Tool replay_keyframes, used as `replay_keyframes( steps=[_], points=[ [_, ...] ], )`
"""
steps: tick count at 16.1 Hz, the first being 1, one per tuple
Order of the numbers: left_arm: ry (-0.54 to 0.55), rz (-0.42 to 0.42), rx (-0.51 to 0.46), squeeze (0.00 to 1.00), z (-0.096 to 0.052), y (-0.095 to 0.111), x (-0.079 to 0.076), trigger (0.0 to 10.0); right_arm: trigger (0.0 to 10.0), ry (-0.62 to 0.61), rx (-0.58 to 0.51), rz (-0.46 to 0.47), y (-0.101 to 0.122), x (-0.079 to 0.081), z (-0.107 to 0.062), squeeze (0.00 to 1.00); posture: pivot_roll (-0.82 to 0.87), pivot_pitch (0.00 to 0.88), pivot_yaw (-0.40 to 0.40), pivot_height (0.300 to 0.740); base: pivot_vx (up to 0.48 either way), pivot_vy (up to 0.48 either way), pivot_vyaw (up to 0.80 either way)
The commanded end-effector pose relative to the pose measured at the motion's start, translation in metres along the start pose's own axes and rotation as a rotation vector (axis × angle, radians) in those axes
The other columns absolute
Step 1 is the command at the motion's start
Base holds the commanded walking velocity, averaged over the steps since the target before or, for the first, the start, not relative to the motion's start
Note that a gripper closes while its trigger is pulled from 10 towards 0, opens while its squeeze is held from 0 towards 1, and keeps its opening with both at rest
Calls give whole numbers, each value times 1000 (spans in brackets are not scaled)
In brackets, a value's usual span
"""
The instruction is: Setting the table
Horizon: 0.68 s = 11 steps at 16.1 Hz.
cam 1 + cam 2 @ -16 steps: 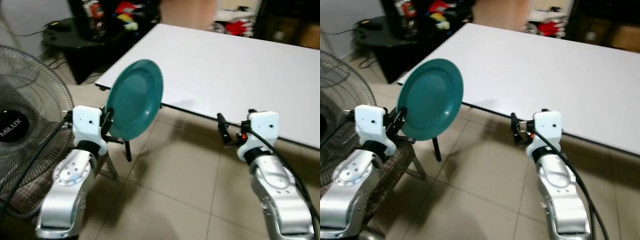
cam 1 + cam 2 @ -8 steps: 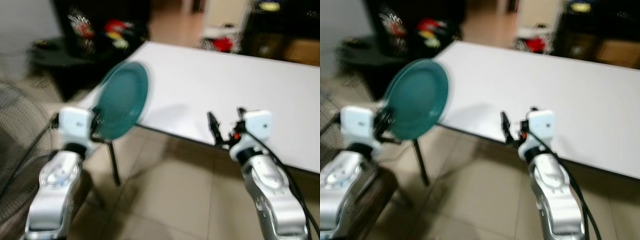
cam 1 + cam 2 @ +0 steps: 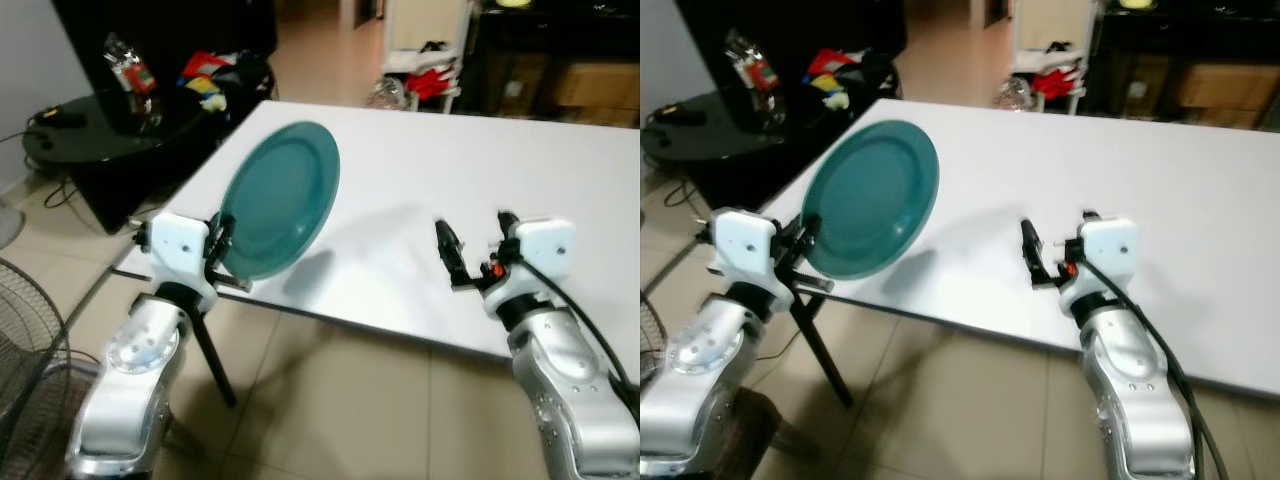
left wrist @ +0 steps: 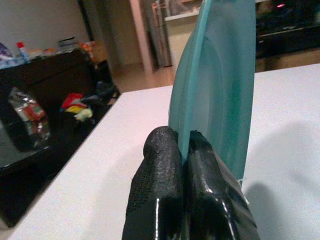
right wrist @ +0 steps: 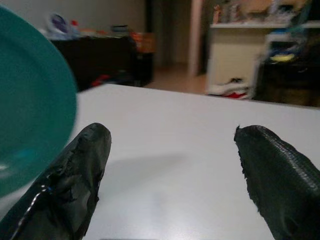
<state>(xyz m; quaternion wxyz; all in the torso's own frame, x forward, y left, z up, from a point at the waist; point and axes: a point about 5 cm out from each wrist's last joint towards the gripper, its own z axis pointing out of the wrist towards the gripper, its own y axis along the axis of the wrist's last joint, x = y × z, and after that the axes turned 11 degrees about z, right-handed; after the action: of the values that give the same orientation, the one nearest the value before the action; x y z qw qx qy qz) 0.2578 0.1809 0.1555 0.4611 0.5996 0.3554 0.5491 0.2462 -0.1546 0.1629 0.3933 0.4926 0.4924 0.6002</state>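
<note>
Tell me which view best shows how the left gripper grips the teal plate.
The left wrist view: the left gripper has its jaws pinched on the rim of the teal plate, seen edge-on and upright. The eye views show the plate's face above the white table. The right wrist view catches one plate edge.

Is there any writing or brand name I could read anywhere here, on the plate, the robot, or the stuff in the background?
None can be read.
Teal plate, held in the left hand: no print on it.
White table: bare, no marks.
Shiny packet on the dark side table: coloured print, too small and blurred to read.
Bottles on the far dark cabinet: labels too blurred to read.
</note>
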Motion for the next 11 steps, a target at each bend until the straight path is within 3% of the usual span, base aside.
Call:
replay_keyframes(
  steps=[1,5,8,10,11],
  points=[
    [-18,-45,-39,0,4,9,-4,10000,10000,-5,5,4,4,-6,-4,0,-93,0,53,740,0,0,0],
    [5,-197,-24,0,6,11,2,10000,10000,70,33,52,11,-7,-8,0,-92,0,61,740,0,0,0],
    [-10,-371,69,0,11,5,6,10000,10000,198,57,26,21,-7,-14,0,-90,0,74,740,0,0,0],
    [-34,-420,118,0,13,2,4,10000,10000,249,73,8,23,-7,-18,0,-90,0,77,740,0,0,0],
    [-64,-513,153,0,17,0,1,10000,10000,280,93,1,24,-7,-20,0,-90,0,78,740,0,0,0]
  ],
)
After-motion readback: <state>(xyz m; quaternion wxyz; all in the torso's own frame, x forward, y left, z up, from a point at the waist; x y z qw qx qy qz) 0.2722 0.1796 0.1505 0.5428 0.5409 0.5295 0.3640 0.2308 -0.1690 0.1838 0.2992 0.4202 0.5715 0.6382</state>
